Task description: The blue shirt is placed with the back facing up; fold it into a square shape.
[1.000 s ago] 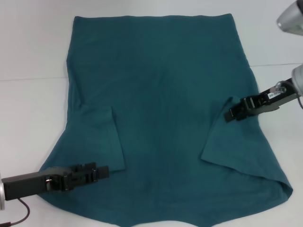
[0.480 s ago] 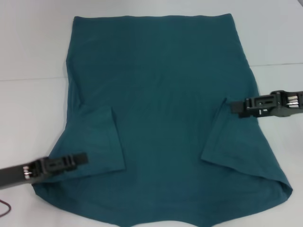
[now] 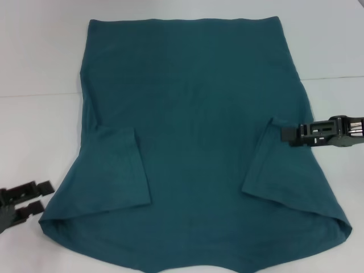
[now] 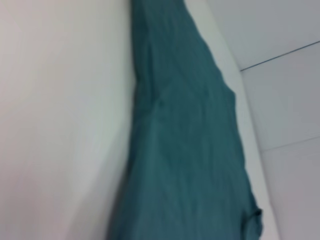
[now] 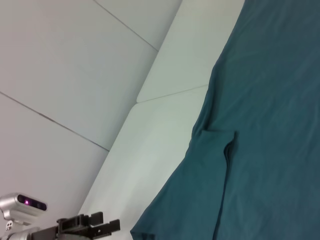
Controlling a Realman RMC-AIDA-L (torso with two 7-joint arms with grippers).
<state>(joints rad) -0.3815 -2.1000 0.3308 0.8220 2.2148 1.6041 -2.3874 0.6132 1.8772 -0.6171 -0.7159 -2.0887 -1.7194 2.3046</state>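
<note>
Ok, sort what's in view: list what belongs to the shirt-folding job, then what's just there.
Part of the job:
- blue shirt, spread flat, both sleeves folded inward
- left gripper, open, above the table just off the shirt's near left edge
- right gripper, at the shirt's right edge by the folded sleeve

Just there:
- white table
- nothing else lying about

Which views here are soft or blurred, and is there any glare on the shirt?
Left wrist view: blue shirt is soft, weave lost. Head view: sharp, evenly lit, no glare on the shirt. Right wrist view: crisp folds, left tool clear.
</note>
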